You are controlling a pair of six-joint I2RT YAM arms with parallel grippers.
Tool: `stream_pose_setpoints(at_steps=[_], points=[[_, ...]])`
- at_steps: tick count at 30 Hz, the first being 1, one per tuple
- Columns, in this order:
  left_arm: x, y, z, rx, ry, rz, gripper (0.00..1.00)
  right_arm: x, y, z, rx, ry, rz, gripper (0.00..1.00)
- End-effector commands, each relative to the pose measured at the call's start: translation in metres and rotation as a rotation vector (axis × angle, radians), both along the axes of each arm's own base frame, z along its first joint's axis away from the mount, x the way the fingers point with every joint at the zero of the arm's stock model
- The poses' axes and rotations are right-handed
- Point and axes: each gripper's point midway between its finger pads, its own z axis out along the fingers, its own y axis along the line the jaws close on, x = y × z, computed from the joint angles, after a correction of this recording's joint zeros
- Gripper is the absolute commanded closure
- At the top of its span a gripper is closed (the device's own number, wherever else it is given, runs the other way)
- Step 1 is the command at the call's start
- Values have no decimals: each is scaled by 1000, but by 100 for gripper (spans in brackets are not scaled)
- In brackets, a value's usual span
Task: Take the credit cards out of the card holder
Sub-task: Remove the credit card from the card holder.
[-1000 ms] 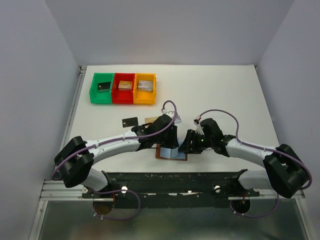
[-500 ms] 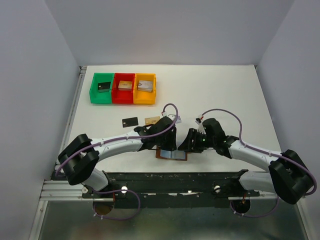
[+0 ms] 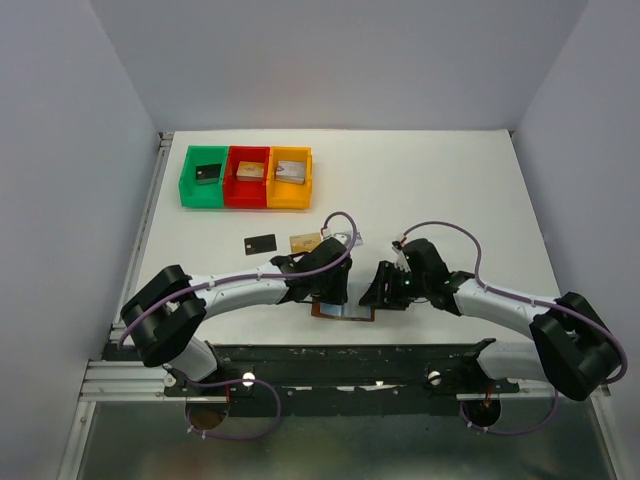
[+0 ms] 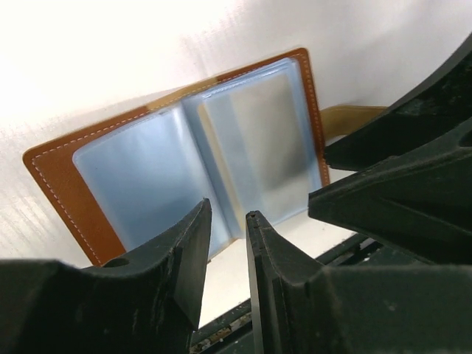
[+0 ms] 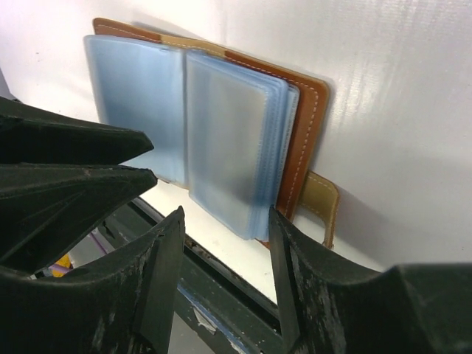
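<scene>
The card holder (image 3: 346, 312) lies open near the table's front edge, brown leather (image 4: 63, 177) with pale blue sleeves (image 5: 136, 96) and a tab strap (image 5: 321, 200). A pale card (image 4: 269, 136) shows through one sleeve. My left gripper (image 3: 328, 296) hovers just over the holder's left half, its jaws a narrow gap apart with nothing between them (image 4: 228, 225). My right gripper (image 3: 374, 296) is at the holder's right edge, open wider and empty (image 5: 226, 221). A black credit card (image 3: 260, 243) and a gold one (image 3: 304, 240) lie on the table behind the left arm.
Green (image 3: 204, 176), red (image 3: 247, 177) and orange (image 3: 290, 178) bins stand in a row at the back left, each holding a small block. The black frame rail (image 3: 350, 355) runs just in front of the holder. The two grippers are close to each other.
My left gripper has moved down over the holder, uncovering more of the gold card. The right gripper has barely moved.
</scene>
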Motion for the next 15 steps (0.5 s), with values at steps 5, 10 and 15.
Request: stream_pose_setpoints(at_steps=[5, 10, 15], points=[[-2, 17, -31, 88, 4, 26, 62, 0, -3, -10, -30, 17, 8, 45], [-4, 25, -43, 125, 15, 36, 65, 1, -13, -17, -91, 23, -32, 49], [-8, 29, -53, 142, 31, 36, 67, 2, -23, -23, -146, 27, -54, 56]])
